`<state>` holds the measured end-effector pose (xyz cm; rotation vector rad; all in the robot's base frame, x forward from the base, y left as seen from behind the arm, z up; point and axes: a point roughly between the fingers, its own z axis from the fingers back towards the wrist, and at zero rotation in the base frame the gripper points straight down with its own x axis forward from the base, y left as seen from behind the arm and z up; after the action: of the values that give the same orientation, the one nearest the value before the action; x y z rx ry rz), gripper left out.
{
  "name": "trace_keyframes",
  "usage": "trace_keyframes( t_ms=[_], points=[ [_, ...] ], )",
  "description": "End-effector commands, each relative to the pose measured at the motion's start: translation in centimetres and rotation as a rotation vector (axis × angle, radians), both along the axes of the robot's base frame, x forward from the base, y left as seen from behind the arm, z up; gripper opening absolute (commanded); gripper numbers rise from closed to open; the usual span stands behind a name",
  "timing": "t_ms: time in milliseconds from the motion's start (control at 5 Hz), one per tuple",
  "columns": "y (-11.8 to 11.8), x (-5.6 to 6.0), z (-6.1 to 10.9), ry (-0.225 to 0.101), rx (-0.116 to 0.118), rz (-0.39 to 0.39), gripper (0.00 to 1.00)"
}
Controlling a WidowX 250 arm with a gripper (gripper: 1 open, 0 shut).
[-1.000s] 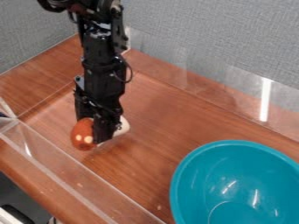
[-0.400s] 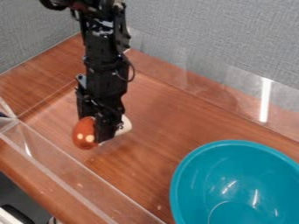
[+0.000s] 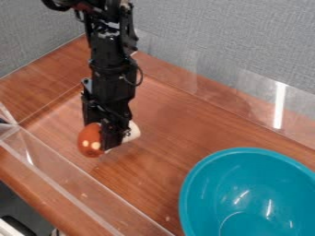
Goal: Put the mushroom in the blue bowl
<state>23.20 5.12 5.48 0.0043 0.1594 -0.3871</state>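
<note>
nearest the camera: a clear plastic barrier [image 3: 50, 189] runs along the front edge of the desk [image 3: 185, 115]; thin, transparent, faintly reflective.

lower right: the blue bowl [image 3: 246, 198], large, round, glossy teal plastic with a deep smooth inside showing soft highlights. it looks empty; part of it runs out of view at the corner.

left of centre: the mushroom [image 3: 90, 139], small, rounded orange-red cap, a bit of cream stem showing at the right behind the gripper. it sits at the tip of the gripper [image 3: 105, 138], which points straight down and is clenched on the mushroom. whether the cap rests on the desk or just clears it, cannot tell from this angle.

judgement on the step in hand: grasp appears made, transfer to the bowl not yet done. the mushroom is well apart from the bowl, so lift first until it would clear the rim, then carry toward the lower right and release over the middle of the bowl, not its edge. the cap is round and smooth; keep the grip firm and the motion slow so it does not squirt out.

farther back: the black arm [image 3: 109, 55], jointed, matte. desk surface is reddish-brown wood grain, semi-gloss. behind it a grey textured wall [image 3: 222, 32].
</note>
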Motion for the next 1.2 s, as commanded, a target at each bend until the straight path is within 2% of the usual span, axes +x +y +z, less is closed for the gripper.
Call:
trace_keyframes(
  t_ms=[0, 400, 1000],
  points=[
    [-0.4, 0.9, 1.4, -0.066, 0.005, -0.035, 0.00],
    [-0.5, 1.0, 1.1, -0.068, 0.002, -0.050, 0.00],
    [-0.4, 2.0, 2.8, -0.079, 0.042, -0.080, 0.00]
  ],
)
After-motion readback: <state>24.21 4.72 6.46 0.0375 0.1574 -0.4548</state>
